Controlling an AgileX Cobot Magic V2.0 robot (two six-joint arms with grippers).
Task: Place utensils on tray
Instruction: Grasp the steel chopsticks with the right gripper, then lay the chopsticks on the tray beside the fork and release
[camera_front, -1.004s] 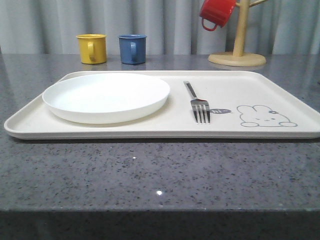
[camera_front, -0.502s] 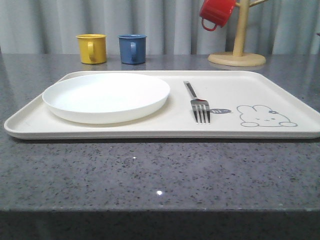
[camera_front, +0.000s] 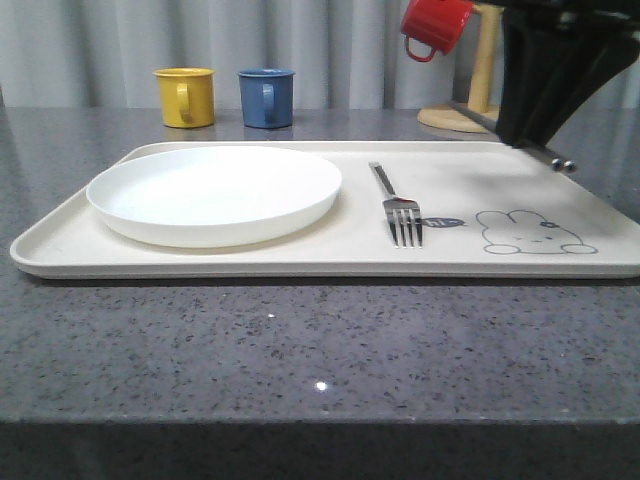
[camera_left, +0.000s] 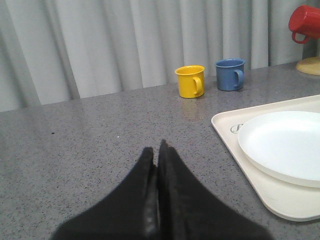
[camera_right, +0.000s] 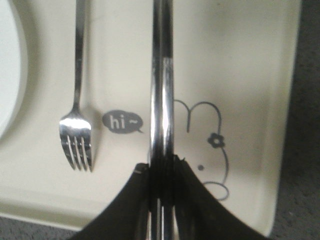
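While the left hand (camera_left: 158, 150) rests pressed together and empty over the grey worktop (camera_front: 300, 340) beside the cream tray (camera_front: 60, 250), the right hand (camera_right: 161, 172) pinches silver chopsticks (camera_right: 162, 85) above the tray's rabbit drawing (camera_front: 530, 232), just beside the fork (camera_front: 398, 208) lying on the tray.

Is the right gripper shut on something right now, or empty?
Shut on the chopsticks. In the right wrist view the right gripper clamps the slim silver sticks, which run out above the tray, beside the fork.
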